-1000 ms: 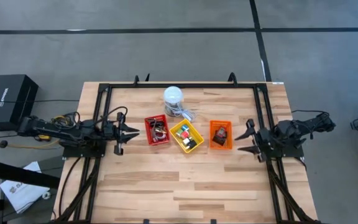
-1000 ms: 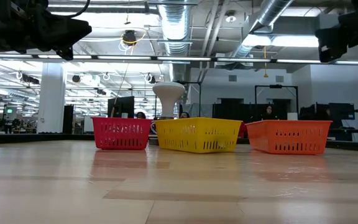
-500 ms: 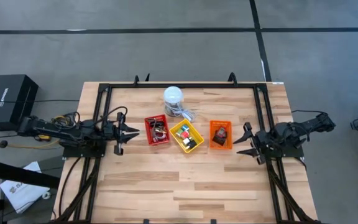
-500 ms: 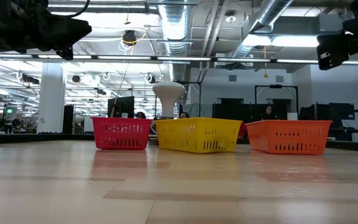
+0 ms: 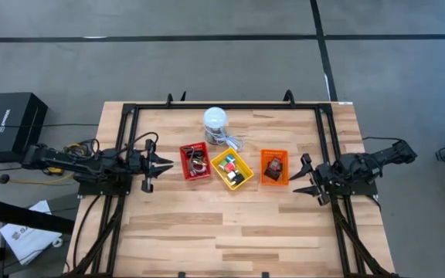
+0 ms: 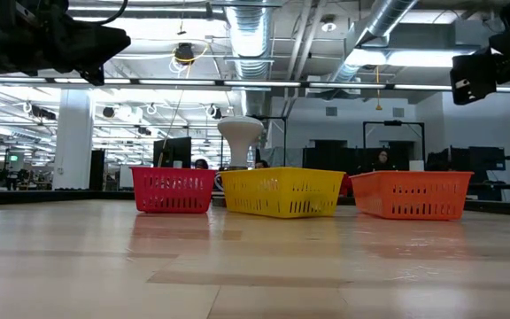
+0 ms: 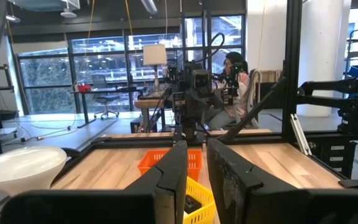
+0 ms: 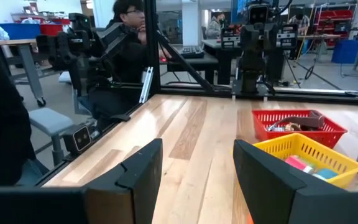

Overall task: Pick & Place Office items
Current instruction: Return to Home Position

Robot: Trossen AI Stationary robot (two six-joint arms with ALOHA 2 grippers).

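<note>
The office items lie in three small trays standing in a row at the table's middle. The red tray (image 5: 195, 161) holds a wire ring and a brown bar (image 8: 298, 119). Small red, blue, white and black pieces lie in the yellow tray (image 5: 232, 169). Dark and red pieces lie in the orange tray (image 5: 275, 167). My left gripper (image 5: 164, 163) hovers left of the red tray, pointing level at it; its fingers (image 7: 196, 168) stand a narrow gap apart with nothing between. My right gripper (image 5: 304, 176) hovers right of the orange tray, half open and empty.
A white cylinder (image 5: 215, 120) with a cable stands behind the trays toward the far edge. A black frame (image 5: 230, 106) runs round the table's far and side edges. Bare wood (image 5: 230, 232) lies between the trays and the near edge. People sit beyond the table.
My right gripper has sunk a little toward the table, still open and pointing level at the orange tray. The trays and their pieces have not moved.
</note>
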